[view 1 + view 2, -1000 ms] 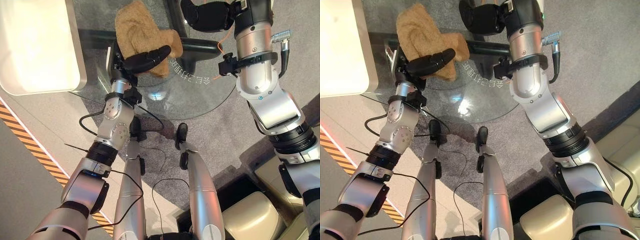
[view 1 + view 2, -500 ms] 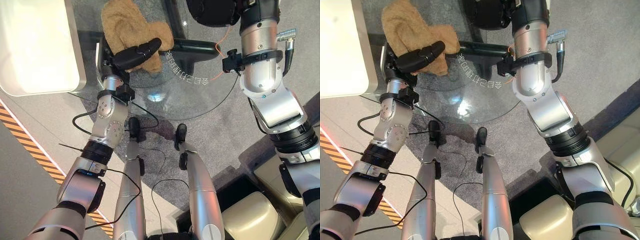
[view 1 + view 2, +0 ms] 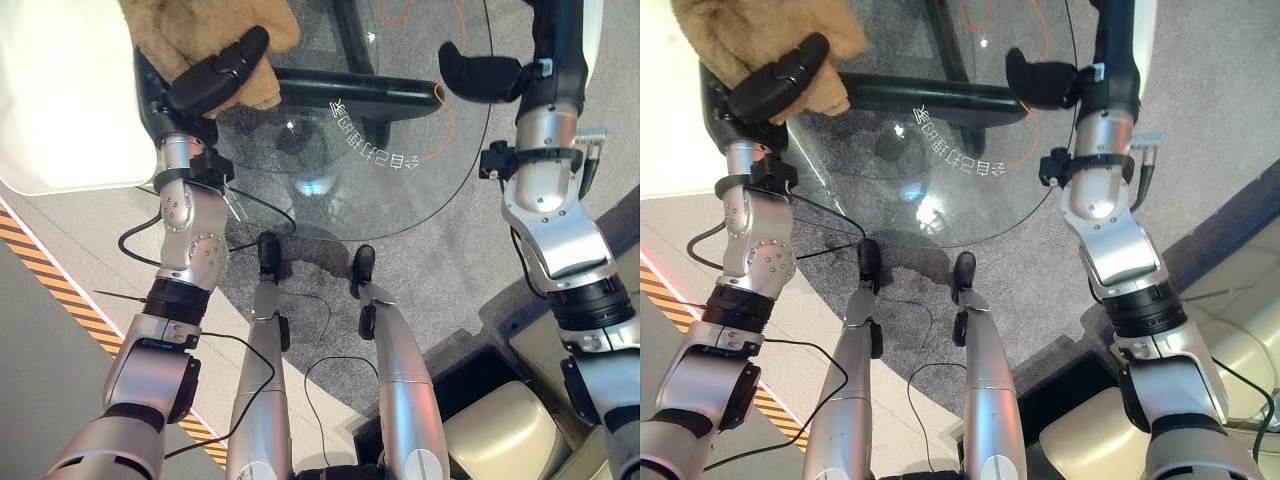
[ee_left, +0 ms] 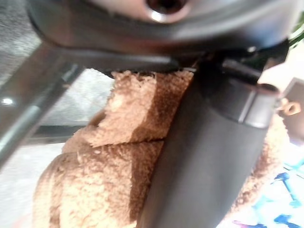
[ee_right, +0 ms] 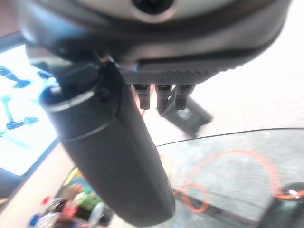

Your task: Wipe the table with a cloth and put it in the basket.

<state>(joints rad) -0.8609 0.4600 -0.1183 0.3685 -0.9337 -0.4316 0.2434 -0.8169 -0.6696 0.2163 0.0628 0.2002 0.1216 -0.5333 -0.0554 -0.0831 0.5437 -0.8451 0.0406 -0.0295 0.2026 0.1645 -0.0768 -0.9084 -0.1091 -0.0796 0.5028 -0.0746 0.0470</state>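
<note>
A line of white characters is printed along the near edge of the glass table (image 3: 400,200). It cannot be read

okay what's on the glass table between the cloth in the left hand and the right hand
Nothing rests on that stretch of the glass table. In the left eye view, between the cloth held by the left hand and the right hand, the dark table base shows through.

The left hand (image 3: 215,75) is closed on a tan, fuzzy cloth (image 3: 200,30), its dark thumb lying across the cloth's near side while the cloth bunches up beyond it and runs past the top edge. The cloth hangs over the left edge of a round glass table (image 3: 400,190), beside a white basket (image 3: 60,100). The right hand (image 3: 480,75) hovers over the glass, thumb pointing left.
</note>
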